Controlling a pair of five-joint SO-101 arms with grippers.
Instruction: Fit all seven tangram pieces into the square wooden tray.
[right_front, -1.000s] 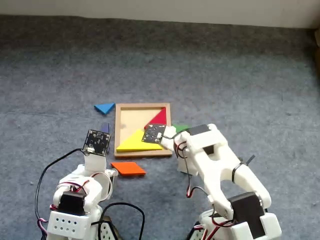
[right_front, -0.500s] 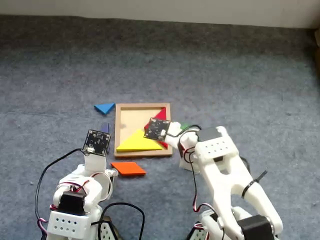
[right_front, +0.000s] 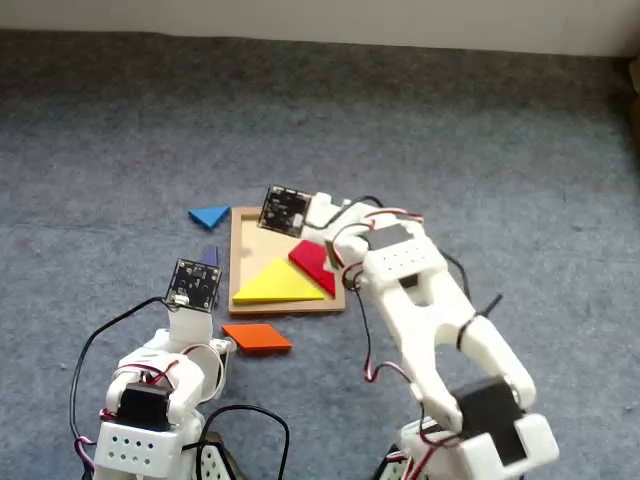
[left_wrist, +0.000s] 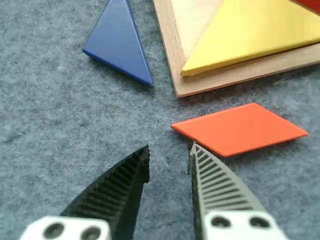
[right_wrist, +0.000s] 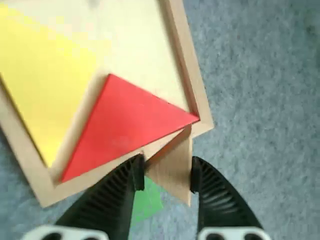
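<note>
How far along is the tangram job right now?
Done: the yellow and red triangles lie in the tray. In hand: another piece, its bare wood side showing, in the right gripper. Remaining: the orange parallelogram by the open left gripper, the dark blue triangle, light blue triangle and green piece, on the carpet.

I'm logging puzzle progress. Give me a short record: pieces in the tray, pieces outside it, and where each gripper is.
tray: square wooden tray on grey carpet
in tray: yellow triangle, lying flat; red triangle, one tip at the rim
outside: light blue triangle, dark blue triangle, orange parallelogram, green piece
left gripper: fingers open, over carpet by the orange parallelogram's tip
right gripper: fingers closed on a piece with its bare wood side showing, at the tray corner nearest the red triangle
</note>
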